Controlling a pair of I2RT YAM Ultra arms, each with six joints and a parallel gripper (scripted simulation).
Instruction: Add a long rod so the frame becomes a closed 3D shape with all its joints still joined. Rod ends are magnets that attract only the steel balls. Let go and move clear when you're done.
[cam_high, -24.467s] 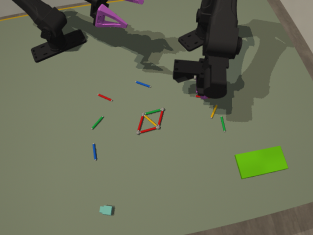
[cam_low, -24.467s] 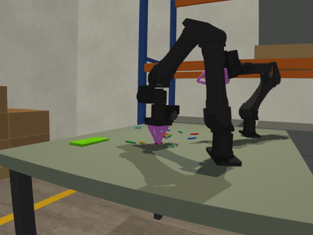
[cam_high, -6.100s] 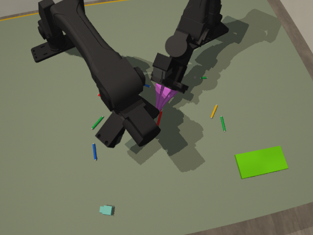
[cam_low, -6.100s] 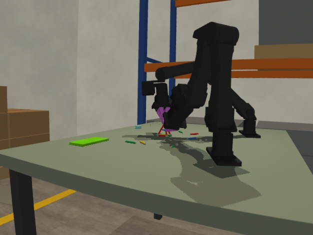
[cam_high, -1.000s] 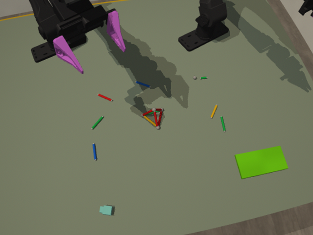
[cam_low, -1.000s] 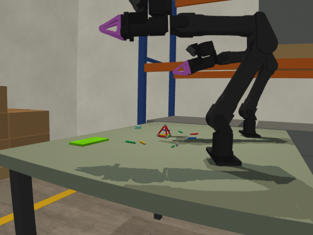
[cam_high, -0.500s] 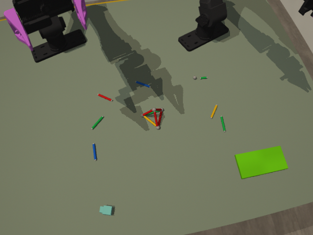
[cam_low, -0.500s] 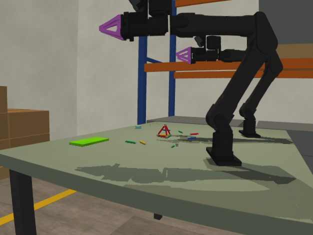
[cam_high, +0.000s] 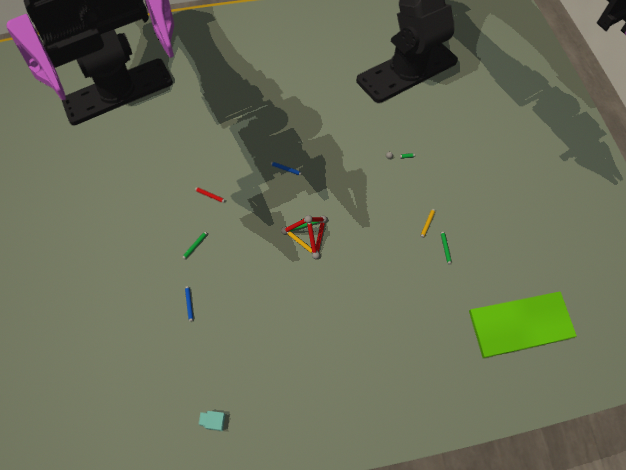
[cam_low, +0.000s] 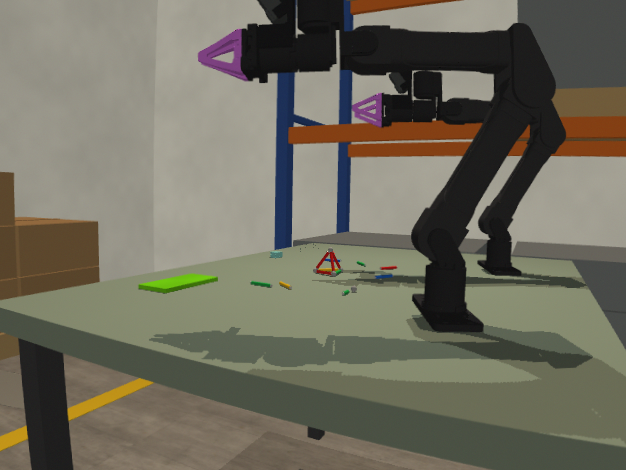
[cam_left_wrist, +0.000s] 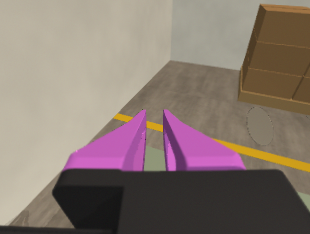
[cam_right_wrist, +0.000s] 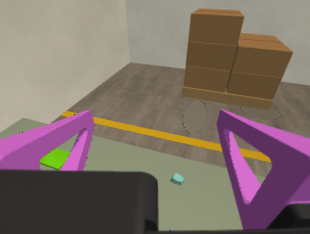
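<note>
The frame (cam_high: 308, 235) stands mid-table. It is a small pyramid of red, yellow and green rods joined at grey steel balls, and it also shows in the exterior view (cam_low: 328, 263). Loose long rods lie around it: blue (cam_high: 285, 168), red (cam_high: 209, 194), green (cam_high: 194, 244), blue (cam_high: 189, 303), yellow (cam_high: 428, 222) and green (cam_high: 445, 247). My right gripper (cam_high: 116, 74) is open and empty, raised high above its base; the right wrist view (cam_right_wrist: 155, 114) shows nothing between the fingers. My left gripper (cam_low: 222, 55) is shut on nothing, high above the table, and shows in the left wrist view (cam_left_wrist: 154, 120).
A loose steel ball (cam_high: 389, 155) and a short green rod (cam_high: 407, 155) lie near the left arm's base (cam_high: 404, 70). A flat green pad (cam_high: 523, 323) lies at the right. A teal block (cam_high: 212, 419) sits near the front edge.
</note>
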